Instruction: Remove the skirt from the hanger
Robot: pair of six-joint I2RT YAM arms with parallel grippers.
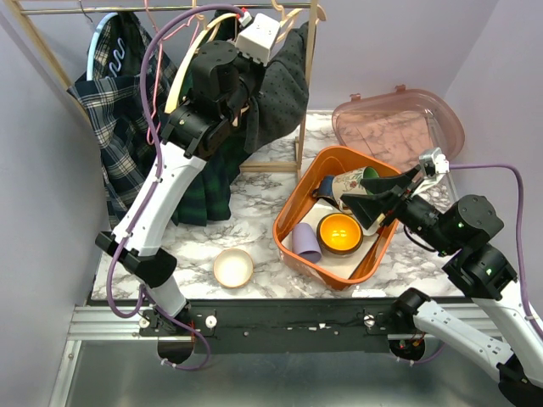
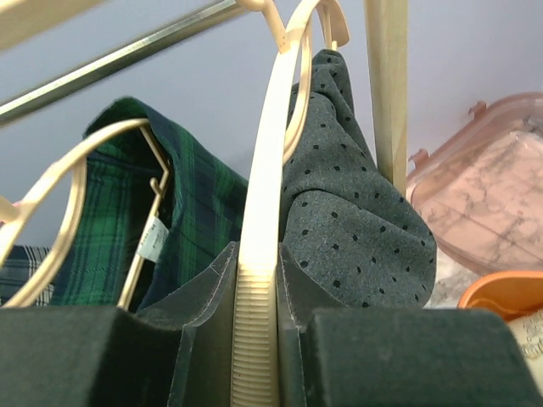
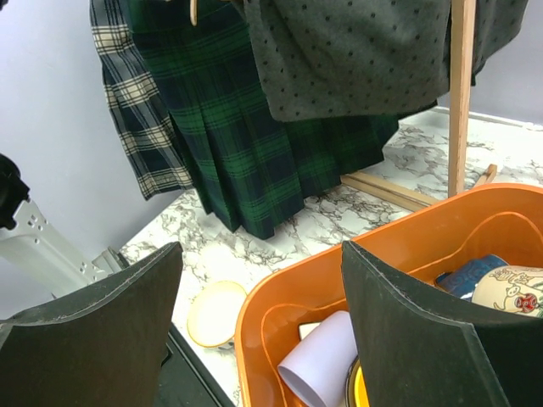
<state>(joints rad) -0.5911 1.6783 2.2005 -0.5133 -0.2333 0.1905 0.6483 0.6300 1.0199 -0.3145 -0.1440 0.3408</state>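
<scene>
A grey dotted skirt [image 1: 284,85] hangs on a cream plastic hanger [image 2: 270,170] at the right end of the clothes rail. My left gripper [image 1: 227,91] is raised at the rail and shut on that hanger's arm; in the left wrist view [image 2: 256,288] the ribbed arm sits between both pads, with the grey skirt [image 2: 356,220] just right of it. A dark green plaid skirt [image 1: 204,182] hangs to the left on another cream hanger [image 2: 59,212]. My right gripper [image 1: 373,199] is open and empty over the orange bin [image 1: 288,233], as the right wrist view [image 3: 263,331] also shows.
A wooden rack post [image 1: 310,85] stands right of the grey skirt. A navy and white plaid garment [image 1: 114,110] hangs at far left. The bin holds a pale purple cup [image 3: 318,360], mugs and a yellow bowl. A small bowl [image 1: 232,268] sits in front; a pink lid [image 1: 399,127] lies behind.
</scene>
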